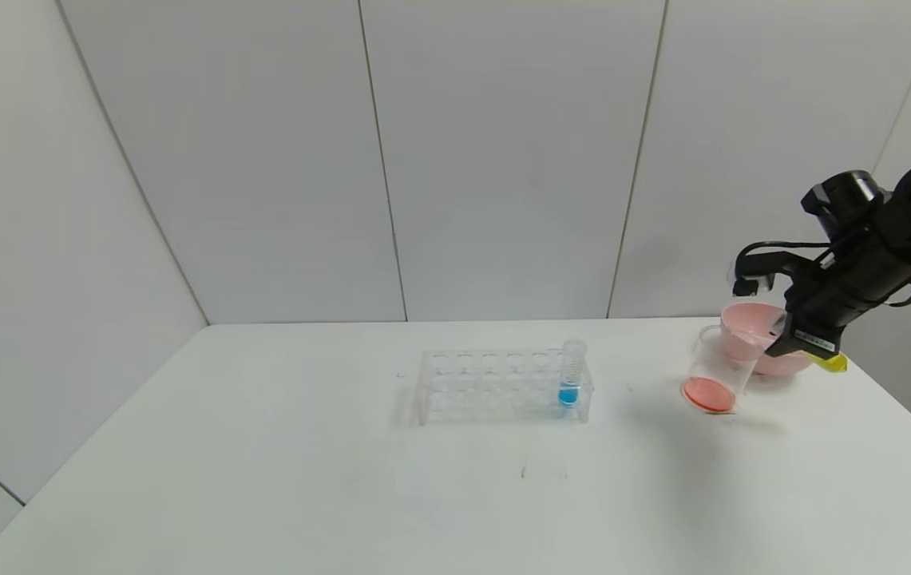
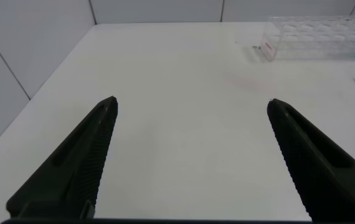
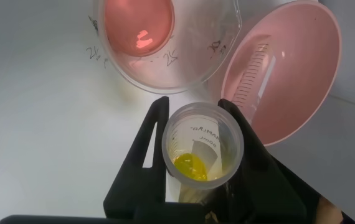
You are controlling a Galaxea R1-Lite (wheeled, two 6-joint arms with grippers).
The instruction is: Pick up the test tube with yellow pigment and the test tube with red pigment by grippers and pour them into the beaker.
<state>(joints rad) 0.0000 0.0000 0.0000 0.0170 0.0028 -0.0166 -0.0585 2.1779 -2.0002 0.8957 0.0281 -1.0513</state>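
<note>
Right gripper (image 3: 196,155) is clamping the yellow tube (image 3: 202,146), tilting it beside the beaker (image 1: 717,371), which is holding red liquid; pink bowl (image 1: 750,335) behind. Left gripper (image 2: 190,162) is hanging spread apart, far from the rack (image 1: 503,387).

I get bright, even overhead light; the white table (image 1: 343,495) looks nearly washed out. A soft shadow falls beside the beaker (image 1: 717,375). The right wrist view has the test tube with yellow pigment (image 3: 202,154) slightly soft up close
</note>
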